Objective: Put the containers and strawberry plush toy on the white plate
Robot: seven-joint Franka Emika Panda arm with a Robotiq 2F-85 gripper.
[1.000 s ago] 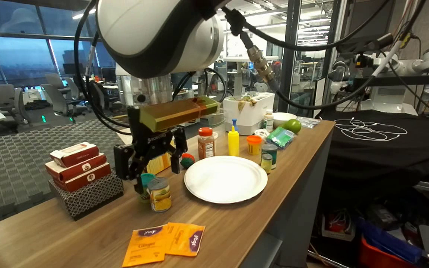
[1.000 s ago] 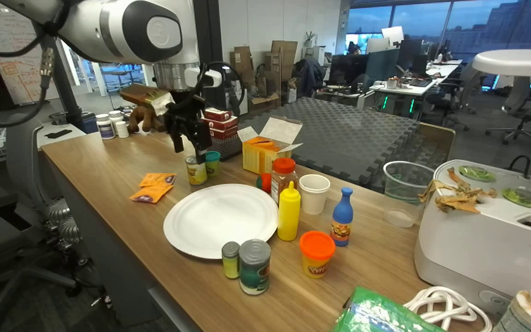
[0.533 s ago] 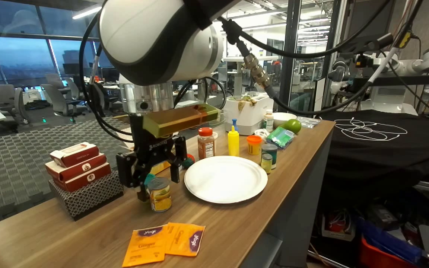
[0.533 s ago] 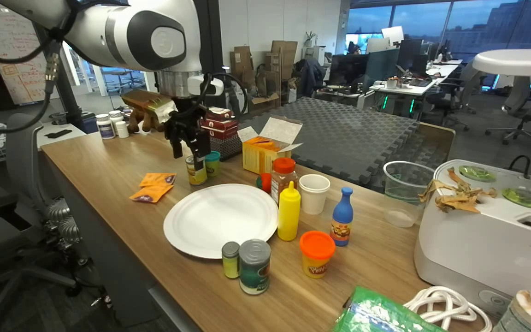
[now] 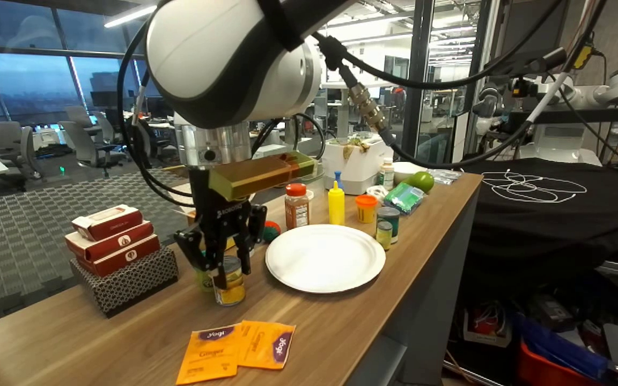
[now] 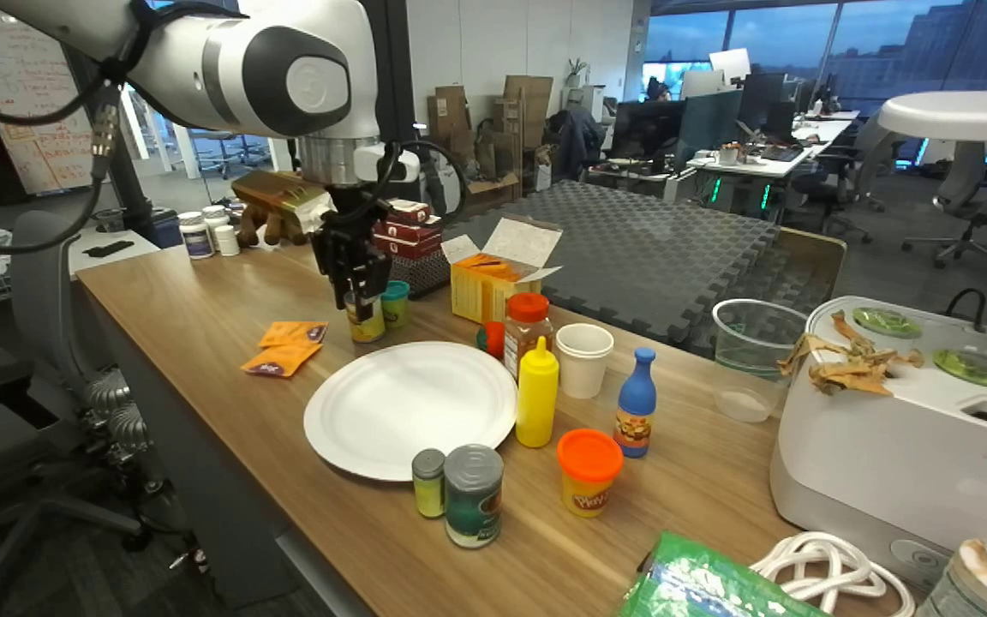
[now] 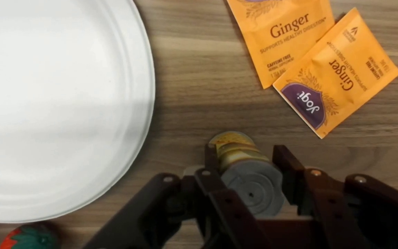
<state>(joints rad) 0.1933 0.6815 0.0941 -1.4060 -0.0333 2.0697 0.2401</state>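
Can (image 7: pixel 250 188), lower centre of the wrist frame, standing on the counter (image 7: pixel 192 79), end effector (image 7: pixel 245 152) apparently clamped round it; white plate (image 7: pixel 57 79) at left, strawberry plush (image 7: pixel 29 238) at the lower-left edge. Risk: off-centre pinch on smooth metal may twist at lift; low carry could snag the plate's rim (looks light) and drag it

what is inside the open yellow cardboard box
In an exterior view, the open yellow cardboard box shows what look like bright orange packets; anything deeper is covered by them.
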